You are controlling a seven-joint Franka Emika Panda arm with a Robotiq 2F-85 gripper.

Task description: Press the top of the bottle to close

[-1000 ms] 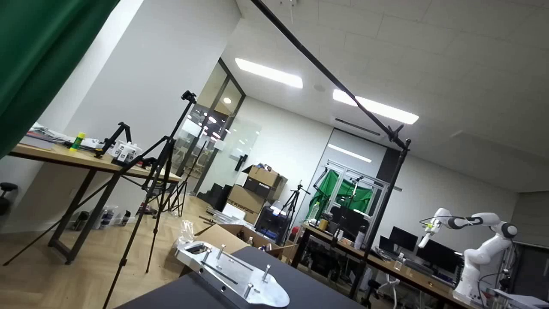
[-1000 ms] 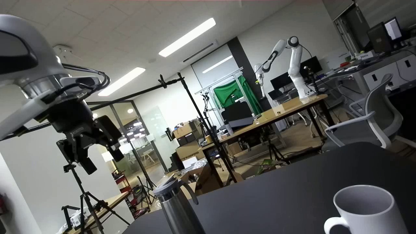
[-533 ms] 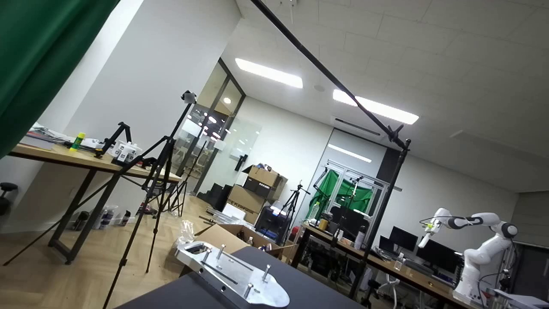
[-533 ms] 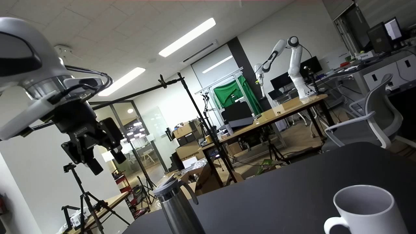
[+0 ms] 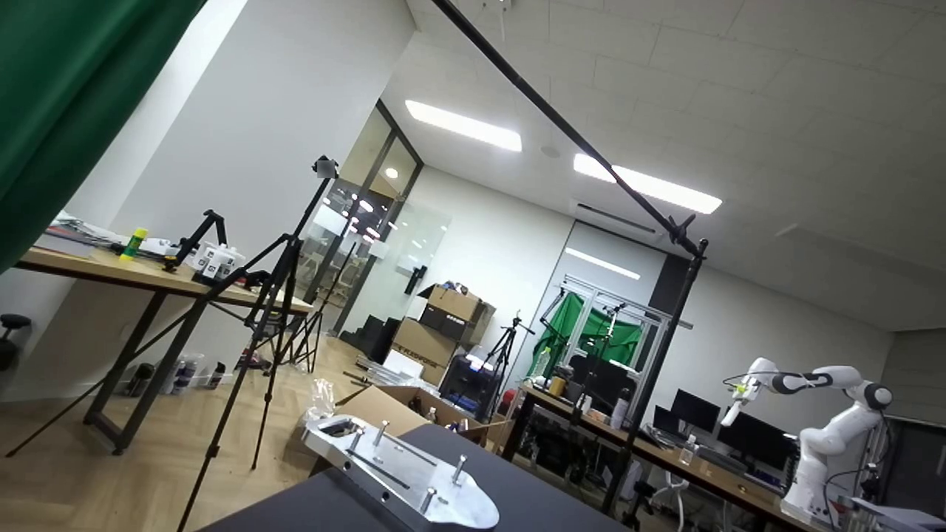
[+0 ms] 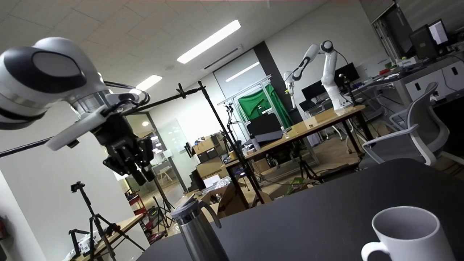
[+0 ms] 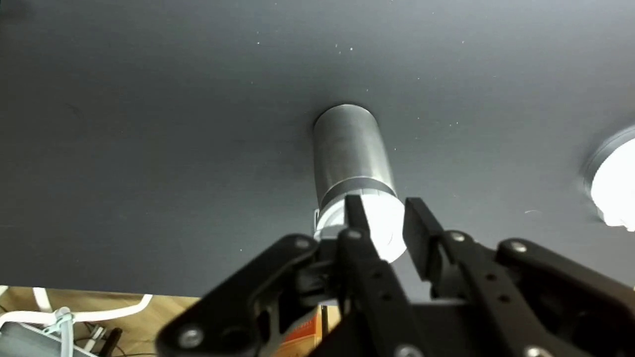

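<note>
A steel bottle [image 6: 203,235] with a handle and a pale top [image 6: 186,210] stands on the dark table in an exterior view. At that top a thin light piece slants upward. My gripper [image 6: 144,177] hangs above and to the left of it in that view, clear of the bottle. Seen from the wrist, the bottle [image 7: 349,148] lies beyond my gripper [image 7: 383,208], and its bright white top [image 7: 330,218] is partly covered by one of my fingers [image 7: 357,213]. A narrow gap remains between the fingers, and they hold nothing.
A white mug [image 6: 409,235] stands on the dark table [image 6: 308,210], its bright rim cut off at the wrist view's right edge. A metal plate with upright bolts [image 5: 414,473] lies on a dark surface in an exterior view. Behind are a black pole stand [image 6: 232,141] and cardboard boxes.
The arm has swung to the right in an exterior view, nearer the bottle, and the gripper's fingers have come much closer together. Bottle and mug have stayed put.
</note>
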